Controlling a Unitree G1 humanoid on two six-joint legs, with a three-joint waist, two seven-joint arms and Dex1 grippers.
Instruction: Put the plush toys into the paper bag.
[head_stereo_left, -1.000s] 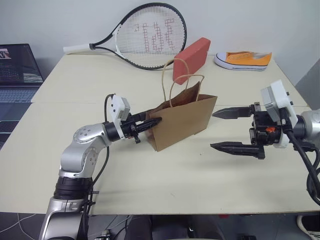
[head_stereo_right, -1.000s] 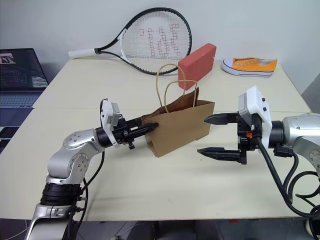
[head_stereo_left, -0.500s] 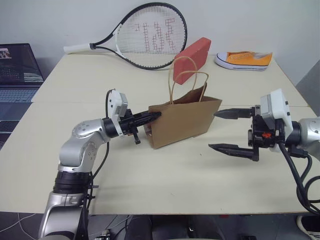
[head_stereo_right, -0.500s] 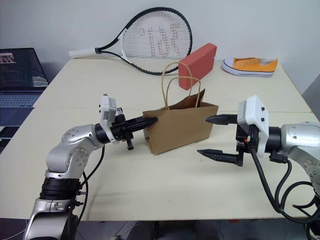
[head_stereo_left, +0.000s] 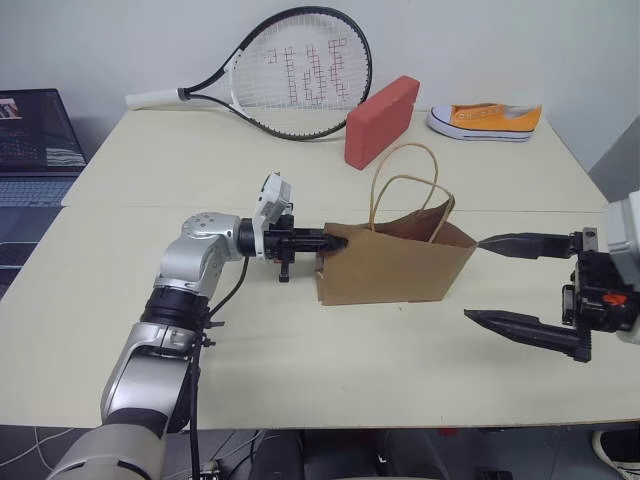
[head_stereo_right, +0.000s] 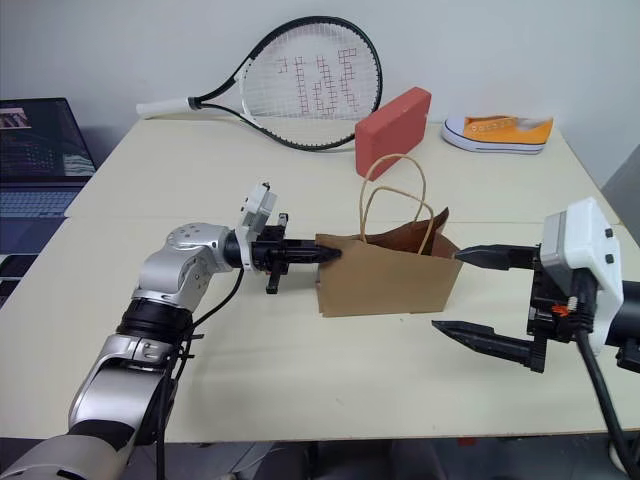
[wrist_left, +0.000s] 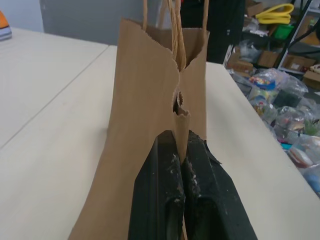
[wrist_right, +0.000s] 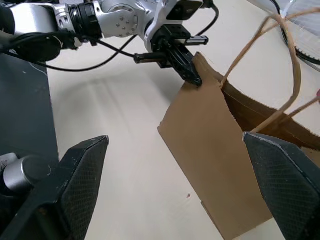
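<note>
Standing upright near the middle of the tabletop (head_stereo_left: 300, 360), the paper bag (head_stereo_left: 395, 268) has its long axis running from the left edge toward the right edge, its mouth open upward and its two thin loop handles (head_stereo_left: 405, 190) rising above the rim. The left end effector (head_stereo_left: 335, 241) points level toward the right edge, its two black fingers pressed together and clamped on the narrow left end of the bag at the upper rim; in the left wrist view the fold of brown paper (wrist_left: 181, 115) runs between the closed fingertips (wrist_left: 170, 165). The right end effector (head_stereo_left: 505, 285) sits off the bag's right end, its fingers spread wide apart, one above the other, with the upper fingertip just beside the bag's upper right corner and the lower one over bare tabletop; it holds nothing. Whether any plush toy lies inside the bag cannot be told. Toward the far edge lie a tennis racket (head_stereo_left: 290, 75) with its handle pointing to the far left corner, a red block (head_stereo_left: 380, 120) tipped up on an edge behind the bag, and an orange sneaker (head_stereo_left: 485, 120) near the far right corner. A laptop (head_stereo_left: 35, 135) sits beyond the left edge.
</note>
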